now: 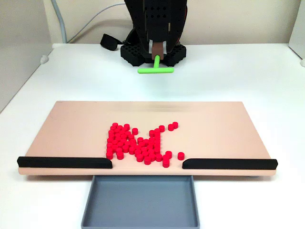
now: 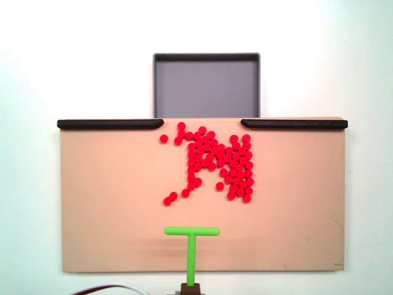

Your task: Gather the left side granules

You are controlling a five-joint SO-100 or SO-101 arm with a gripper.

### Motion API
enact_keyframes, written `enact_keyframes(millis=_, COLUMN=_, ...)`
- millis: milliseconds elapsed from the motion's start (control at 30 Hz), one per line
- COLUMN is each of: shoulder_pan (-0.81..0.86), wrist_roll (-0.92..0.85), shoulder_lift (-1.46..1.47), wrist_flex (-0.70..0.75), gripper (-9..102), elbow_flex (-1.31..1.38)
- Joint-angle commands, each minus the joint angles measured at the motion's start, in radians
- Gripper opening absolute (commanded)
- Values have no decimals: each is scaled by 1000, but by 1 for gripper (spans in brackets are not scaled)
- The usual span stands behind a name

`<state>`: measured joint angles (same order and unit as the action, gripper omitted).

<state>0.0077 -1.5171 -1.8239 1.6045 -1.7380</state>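
The granules (image 1: 138,143) (image 2: 218,163) are many tiny bright-red pellets, bunched near the middle of a tan board (image 1: 71,129) (image 2: 110,203), close to the gap between two black strips. A few pellets trail off toward the arm's side. My gripper (image 1: 157,51) (image 2: 191,287) is shut on the stem of a green T-shaped pusher (image 1: 156,70) (image 2: 191,232). The pusher hangs raised near the board's edge on the arm's side, well apart from the pellets, its crossbar facing them.
Two long black strips (image 1: 64,162) (image 1: 228,163) (image 2: 110,123) (image 2: 295,123) line the board's edge away from the arm. A grey tray (image 1: 140,219) (image 2: 206,58) sits just beyond their gap. White table surrounds the board; a cable (image 1: 83,26) runs behind the arm's base.
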Motion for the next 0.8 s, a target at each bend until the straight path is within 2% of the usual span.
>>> enact_keyframes(millis=0, shoulder_pan=23, wrist_roll=-94, shoulder_lift=-14, wrist_flex=-3, gripper=0, elbow_flex=3)
enact_keyframes(millis=200, shoulder_pan=58, wrist_roll=-152, shoulder_lift=-14, wrist_flex=-5, gripper=0, elbow_flex=6)
enact_keyframes(millis=600, shoulder_pan=41, wrist_roll=-25, shoulder_lift=-15, wrist_flex=-5, gripper=0, elbow_flex=18)
enact_keyframes(millis=767, shoulder_pan=43, wrist_roll=-26, shoulder_lift=-20, wrist_flex=-5, gripper=0, elbow_flex=18)
